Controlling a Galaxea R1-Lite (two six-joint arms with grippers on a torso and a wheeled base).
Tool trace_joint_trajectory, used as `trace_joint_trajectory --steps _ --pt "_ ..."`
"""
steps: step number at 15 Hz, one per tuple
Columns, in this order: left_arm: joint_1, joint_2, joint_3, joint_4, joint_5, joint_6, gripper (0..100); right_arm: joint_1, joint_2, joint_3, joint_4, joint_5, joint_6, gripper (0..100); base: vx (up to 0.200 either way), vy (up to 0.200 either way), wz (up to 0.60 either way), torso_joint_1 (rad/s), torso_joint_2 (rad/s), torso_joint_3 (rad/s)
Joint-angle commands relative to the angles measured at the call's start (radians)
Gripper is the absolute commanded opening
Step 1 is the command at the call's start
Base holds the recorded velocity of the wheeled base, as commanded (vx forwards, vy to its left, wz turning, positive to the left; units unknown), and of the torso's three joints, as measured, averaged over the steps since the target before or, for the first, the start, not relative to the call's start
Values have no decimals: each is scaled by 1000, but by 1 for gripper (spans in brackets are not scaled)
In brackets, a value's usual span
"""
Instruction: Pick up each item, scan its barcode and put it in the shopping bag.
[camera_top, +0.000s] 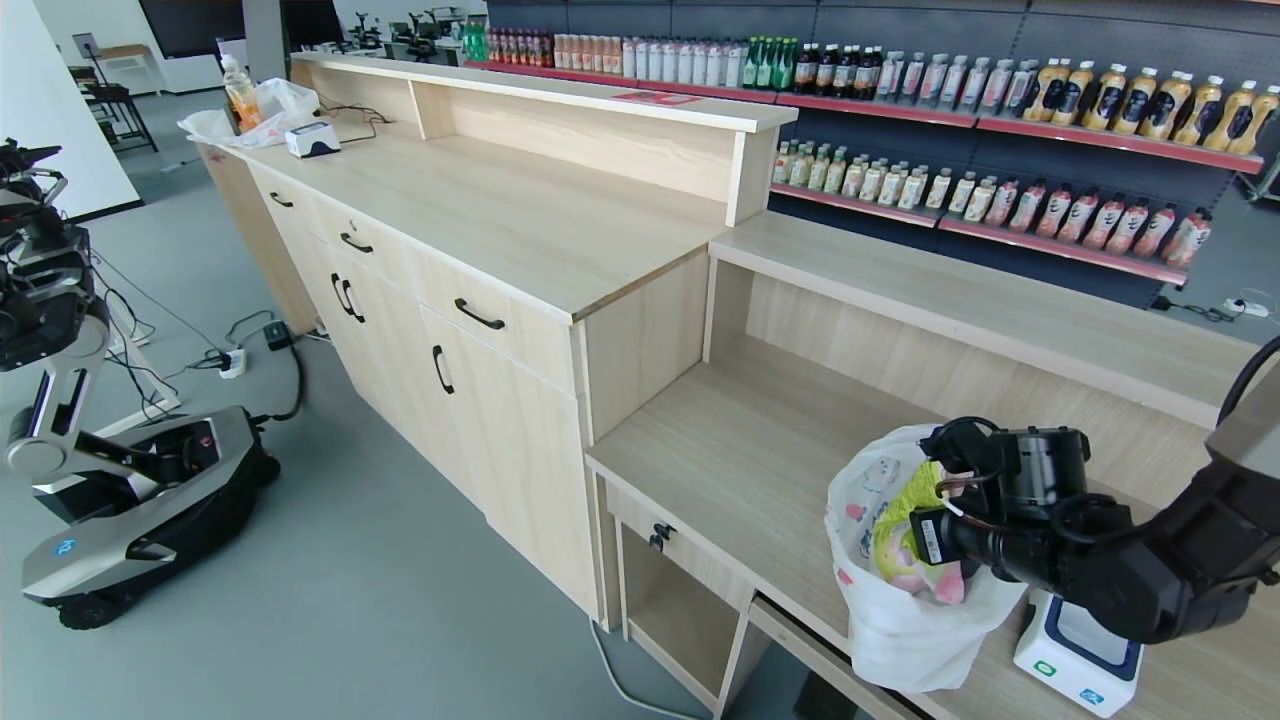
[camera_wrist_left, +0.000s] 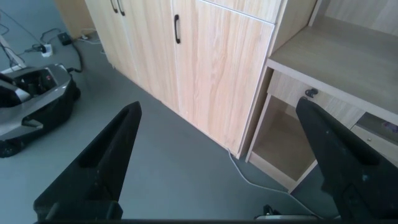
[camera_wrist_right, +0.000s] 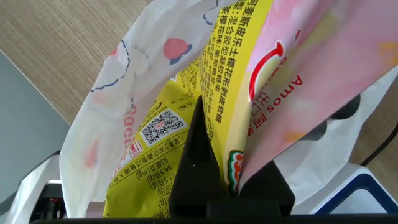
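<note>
Right gripper (camera_top: 940, 492) is clamped on a pink snack packet (camera_wrist_right: 317, 81) at the mouth of the shopping bag (camera_top: 900, 620). Left gripper (camera_wrist_left: 217, 109) gapes wide, empty, with the floor (camera_wrist_left: 186, 168) below it.

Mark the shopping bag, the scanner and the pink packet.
shopping bag (camera_top: 900, 640): head view, on its white lower wall.
scanner (camera_top: 1078, 668): head view, on its white front face.
pink packet (camera_wrist_right: 311, 81): right wrist view, on the middle of its pink face.

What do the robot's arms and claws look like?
The right arm is black and chunky, with rounded joints, looping black cables and a small white label on the right gripper. The left gripper has two black, wedge-shaped fingers.
</note>
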Motion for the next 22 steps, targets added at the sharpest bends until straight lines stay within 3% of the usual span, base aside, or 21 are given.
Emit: trace_joint_trajectory --steps 1,17,18,22 --pt "0 0 0 0 0 0 100 0 18 2 0 -1 1 0 0 0 0 0 0 0" --pt "0 0 0 0 0 0 100 -11 44 8 -17 44 -1 0 0 0 0 0 0 0" --pt "0 0 0 0 0 0 100 -12 48 8 -18 45 -1 100 0 0 0 0 0 0" --pt "0 0 0 0 0 0 100 -28 39 13 -17 47 -1 100 0 0 0 0 0 0"
